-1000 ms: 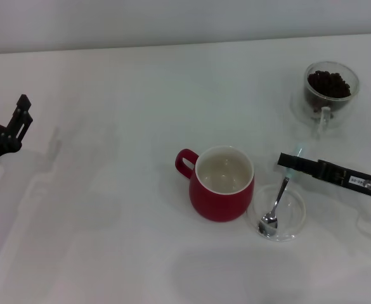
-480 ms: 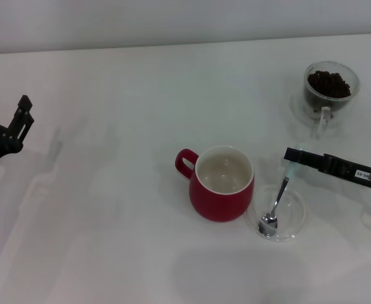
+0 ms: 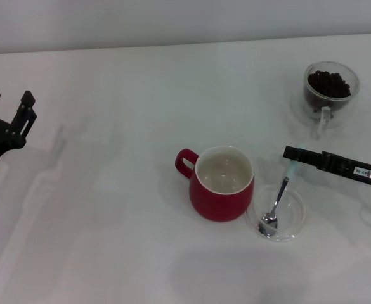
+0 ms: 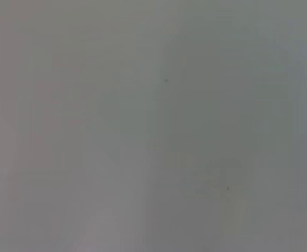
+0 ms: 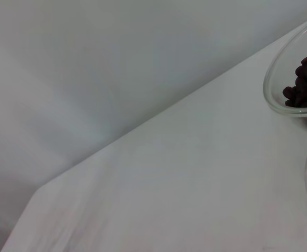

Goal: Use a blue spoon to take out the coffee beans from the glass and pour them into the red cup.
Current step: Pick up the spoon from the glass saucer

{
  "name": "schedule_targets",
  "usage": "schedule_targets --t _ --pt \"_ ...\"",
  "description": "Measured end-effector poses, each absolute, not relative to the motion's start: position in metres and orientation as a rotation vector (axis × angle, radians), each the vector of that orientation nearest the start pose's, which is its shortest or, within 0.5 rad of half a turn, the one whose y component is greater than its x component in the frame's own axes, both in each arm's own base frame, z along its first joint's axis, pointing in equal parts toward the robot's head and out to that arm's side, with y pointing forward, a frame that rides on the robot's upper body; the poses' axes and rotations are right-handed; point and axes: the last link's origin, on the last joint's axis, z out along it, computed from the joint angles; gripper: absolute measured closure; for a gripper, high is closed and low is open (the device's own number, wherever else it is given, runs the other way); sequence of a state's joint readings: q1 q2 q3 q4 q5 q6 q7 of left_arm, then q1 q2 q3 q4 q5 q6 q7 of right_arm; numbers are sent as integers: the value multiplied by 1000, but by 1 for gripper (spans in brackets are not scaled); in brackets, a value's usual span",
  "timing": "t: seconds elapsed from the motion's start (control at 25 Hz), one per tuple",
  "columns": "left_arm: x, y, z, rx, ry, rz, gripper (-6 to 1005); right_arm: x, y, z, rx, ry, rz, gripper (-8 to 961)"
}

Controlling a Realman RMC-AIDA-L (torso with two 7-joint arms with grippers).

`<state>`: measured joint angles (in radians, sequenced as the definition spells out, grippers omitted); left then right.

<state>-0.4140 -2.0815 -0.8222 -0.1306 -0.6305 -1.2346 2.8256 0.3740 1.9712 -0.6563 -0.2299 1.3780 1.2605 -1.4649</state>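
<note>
Step in hand: acquiring the blue spoon (image 3: 279,199), which lies in the glass saucer (image 3: 297,216) at lower right, beside the red cup (image 3: 222,190). The right gripper (image 3: 291,152) hovers over its handle; finger spacing cannot be told. The left gripper (image 3: 9,104), at far left, stands parked with fingers spread. The glass (image 3: 330,88) of coffee beans (image 3: 328,82) sits upper right. Next move: descend and close on the handle.

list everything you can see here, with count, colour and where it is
red cup: 1, red with white inside, table centre, empty
blue spoon: 1, metal bowl with pale blue handle, bowl resting in the saucer right of the red cup
saucer: 1, clear glass, touching the red cup's right side
glass: 1, clear, far right of the table
coffee beans: a heap, dark brown, inside the glass
table: 1, white
right gripper: 1, black, at the blue spoon's handle end
left gripper: 1, black, far left, idle, open
</note>
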Motion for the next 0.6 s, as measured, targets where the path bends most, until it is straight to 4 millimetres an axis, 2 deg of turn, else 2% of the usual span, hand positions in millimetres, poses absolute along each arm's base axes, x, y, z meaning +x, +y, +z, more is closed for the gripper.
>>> schedule_targets --t 0.48,0.6 --pt "-317 312 -36 -1794 -555 -807 355 371 281 -7 -2040 1632 815 569" --pt "-317 313 -35 -1788 -559 -806 355 371 281 -7 -2041 1632 815 702"
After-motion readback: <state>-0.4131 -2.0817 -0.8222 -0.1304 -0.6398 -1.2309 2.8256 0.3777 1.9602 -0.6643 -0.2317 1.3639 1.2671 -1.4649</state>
